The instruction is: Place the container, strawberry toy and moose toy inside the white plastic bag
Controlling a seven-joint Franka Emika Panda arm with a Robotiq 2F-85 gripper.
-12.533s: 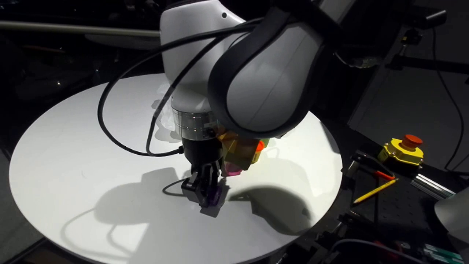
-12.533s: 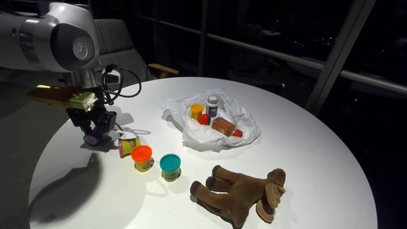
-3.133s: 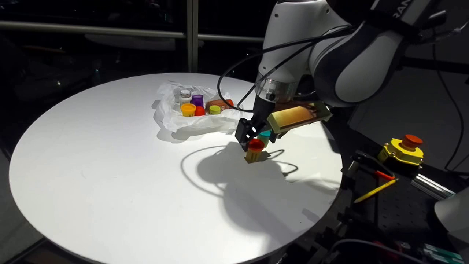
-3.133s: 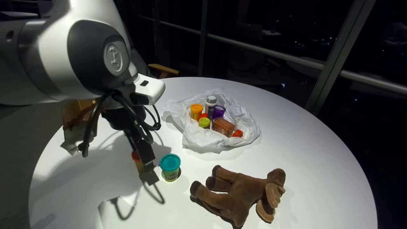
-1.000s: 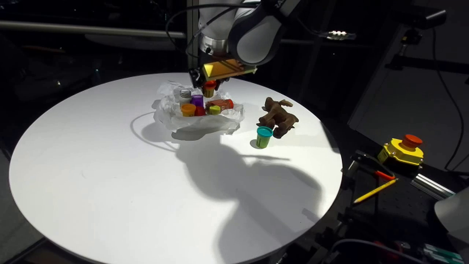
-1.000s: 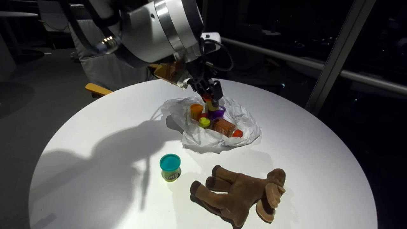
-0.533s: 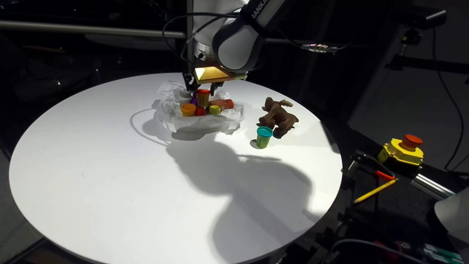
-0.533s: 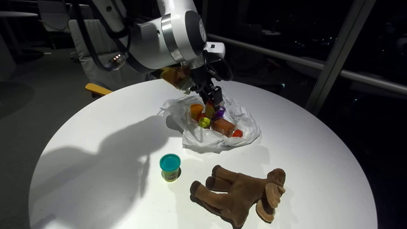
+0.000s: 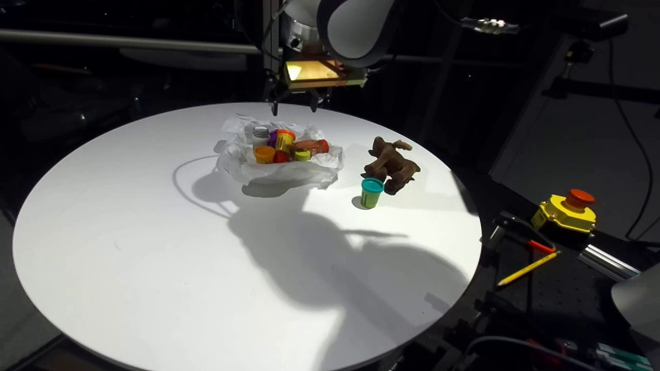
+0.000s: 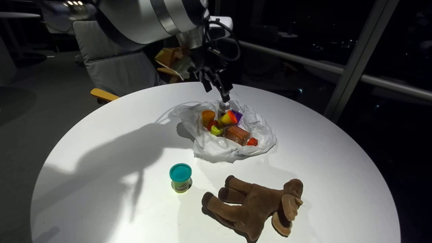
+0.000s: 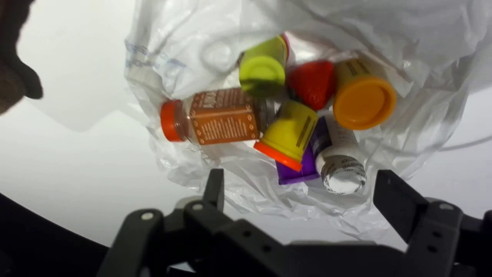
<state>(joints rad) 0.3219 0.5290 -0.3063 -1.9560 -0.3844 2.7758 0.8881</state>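
Here the gripper [image 10: 217, 94] hangs upper centre in an exterior view, fingers spread, white plastic bag [image 10: 216, 149] mid-frame, moose toy [image 10: 253, 204] lower right.

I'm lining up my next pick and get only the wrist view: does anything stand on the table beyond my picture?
Observer: Yes. In both exterior views, a teal-lidded, pale green plastic tub stands upright on the round white table, outside the crumpled white plastic bag.
Operator: Is anything brushing against that tub?
Observer: Nothing but the table; in an exterior view, a gap shows between the tub and the brown plush moose toy lying nearby.
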